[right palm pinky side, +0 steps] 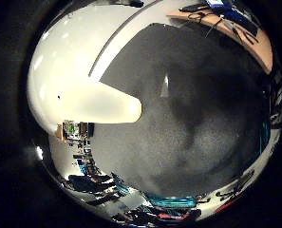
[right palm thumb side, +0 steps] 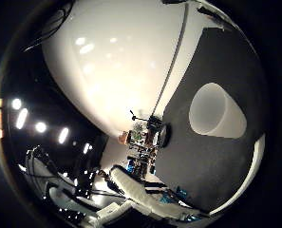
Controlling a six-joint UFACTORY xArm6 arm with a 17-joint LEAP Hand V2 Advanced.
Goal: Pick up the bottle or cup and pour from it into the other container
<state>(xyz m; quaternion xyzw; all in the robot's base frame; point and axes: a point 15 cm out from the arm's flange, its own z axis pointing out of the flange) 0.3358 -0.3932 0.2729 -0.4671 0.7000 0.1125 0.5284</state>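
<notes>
A broad white surface (right palm thumb side: 112, 71) takes up most of the thumb-side view. A dark mat (right palm pinky side: 188, 118) lies on it, and one long edge of the mat runs straight along the white. The task's thing in sight is a pale, frosted cup (right palm thumb side: 216, 111) on the mat. It sits a little in from that long edge and clear of the mat's corners, its wide mouth turned partly toward the palm. The wide lens makes it hard to say whether the cup stands upright or lies tipped, and its contents do not show. No second container can be made out on the mat in either view. Neither view shows whether the hand is spread, pressed together or curled. The step in hand looks like the approach to the cup, with the grasp not yet made. To do it well, bring the palm to the cup's side wall, not its mouth, and close round the middle, where the taper gives a seat. A light, thin cup will likely dent or squirt free under a hard squeeze, so close gently. Lift it level off the mat, and find the receiving vessel before tilting.
</notes>
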